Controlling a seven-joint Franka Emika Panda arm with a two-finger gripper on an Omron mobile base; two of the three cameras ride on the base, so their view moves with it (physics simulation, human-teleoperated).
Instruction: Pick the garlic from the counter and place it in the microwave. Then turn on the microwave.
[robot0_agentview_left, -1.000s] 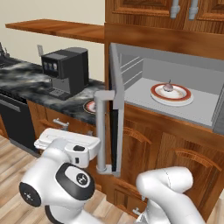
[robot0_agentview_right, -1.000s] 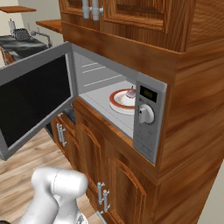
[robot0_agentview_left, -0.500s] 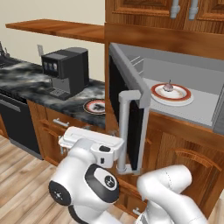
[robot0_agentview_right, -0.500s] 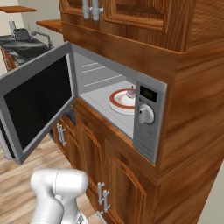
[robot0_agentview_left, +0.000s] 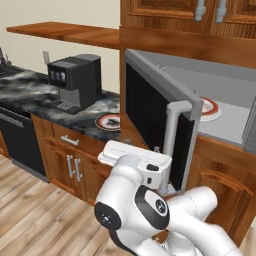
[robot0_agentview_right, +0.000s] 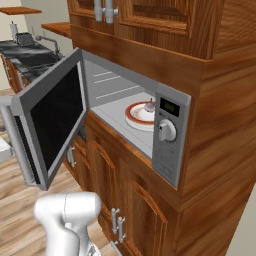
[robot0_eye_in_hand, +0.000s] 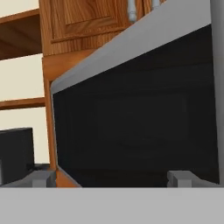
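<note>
the garlic (robot0_agentview_right: 149, 105) sits on the plate (robot0_agentview_right: 134, 114) inside the microwave (robot0_agentview_right: 170, 135), centre frame, so door-closing is in hand: next, push the half-open door (robot0_agentview_left: 156, 116) shut; fingers' spread cannot be told.

I'm seeing a black-and-grey coffee machine (robot0_agentview_left: 76, 80) standing at the back, under a wooden shelf (robot0_agentview_left: 70, 34). A red-rimmed plate (robot0_agentview_left: 109, 121) is lying just right of it. Below, a black dishwasher (robot0_agentview_left: 17, 142) is sitting left of wooden cabinets (robot0_agentview_left: 70, 157). In the right base view a faucet (robot0_agentview_right: 49, 42) is showing far left.
</note>
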